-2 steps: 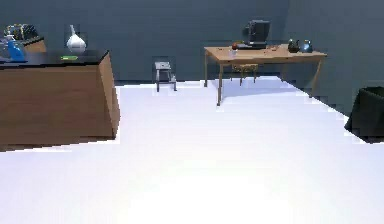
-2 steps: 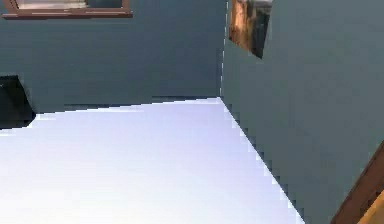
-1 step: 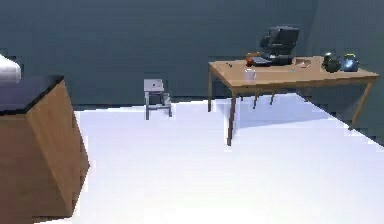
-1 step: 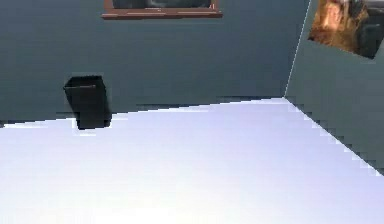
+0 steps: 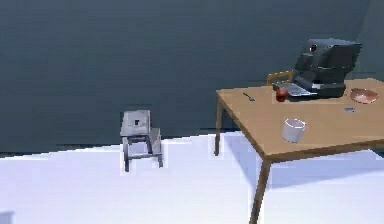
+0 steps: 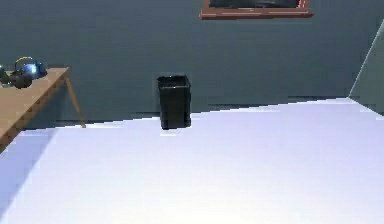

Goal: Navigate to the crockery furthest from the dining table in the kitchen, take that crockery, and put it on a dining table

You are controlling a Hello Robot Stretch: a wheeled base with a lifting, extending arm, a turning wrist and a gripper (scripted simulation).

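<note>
A wooden dining table (image 5: 310,140) stands at the forward view's right. On it near the front edge sits a white mug (image 5: 293,130). Farther back lie a small red object (image 5: 282,93), a pinkish shallow dish (image 5: 363,96) and a thin utensil (image 5: 248,96). A dark coffee machine (image 5: 326,66) stands at the table's back. In the arm side view a corner of a wooden table (image 6: 35,100) shows at the left edge, with a bluish round object (image 6: 24,71) on it.
A small grey stool (image 5: 140,136) stands on the pale floor left of the table, near the dark wall. A black bin (image 6: 174,101) stands against the wall in the arm side view. A framed picture (image 6: 255,9) hangs above it. Open floor lies ahead.
</note>
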